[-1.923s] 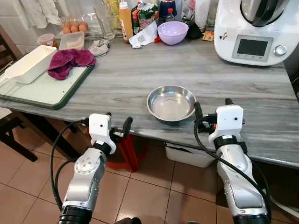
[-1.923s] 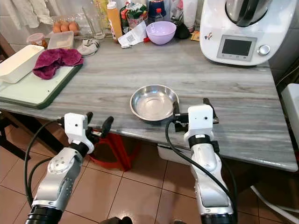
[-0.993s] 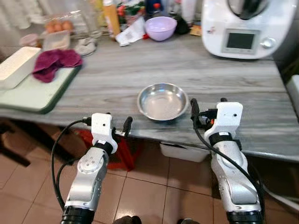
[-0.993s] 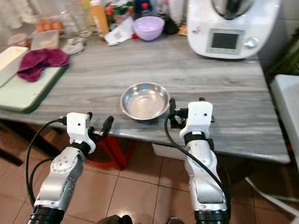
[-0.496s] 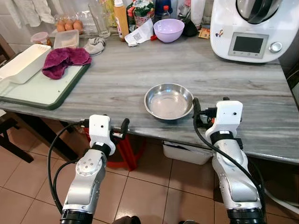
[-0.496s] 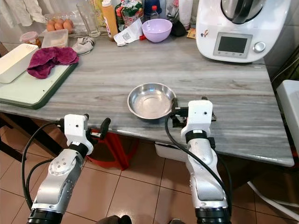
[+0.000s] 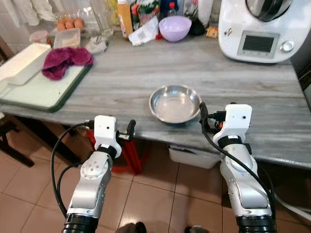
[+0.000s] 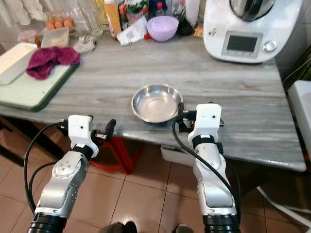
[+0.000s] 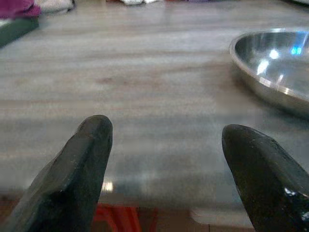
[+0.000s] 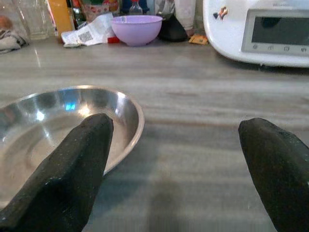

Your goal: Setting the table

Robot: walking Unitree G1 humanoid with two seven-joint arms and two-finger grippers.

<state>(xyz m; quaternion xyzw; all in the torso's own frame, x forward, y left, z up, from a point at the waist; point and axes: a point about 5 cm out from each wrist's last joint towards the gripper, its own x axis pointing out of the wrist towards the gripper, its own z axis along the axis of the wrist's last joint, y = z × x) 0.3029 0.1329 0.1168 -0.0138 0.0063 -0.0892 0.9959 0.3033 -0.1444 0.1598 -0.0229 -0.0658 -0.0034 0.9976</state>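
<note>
A shallow steel bowl (image 7: 175,103) stands empty near the front edge of the grey table (image 7: 121,82). My right gripper (image 7: 218,109) is open at the table's edge, just right of the bowl. In the right wrist view, one of its fingers (image 10: 72,164) lies close by the bowl's rim (image 10: 130,121), and nothing is between the two. My left gripper (image 7: 110,126) is open at the front edge, left of the bowl. In the left wrist view the bowl (image 9: 275,72) lies off to one side of it.
At the back stand a purple bowl (image 7: 175,27), bottles and a white kitchen machine (image 7: 262,29). A green tray (image 7: 43,90) at the left carries a white box (image 7: 22,63) and a magenta cloth (image 7: 65,60). A red stool (image 7: 129,153) and a white bin (image 7: 194,158) sit under the table.
The view has swayed as the camera moved. Both grippers stay open at the table's front edge, and the steel bowl has kept its place.
</note>
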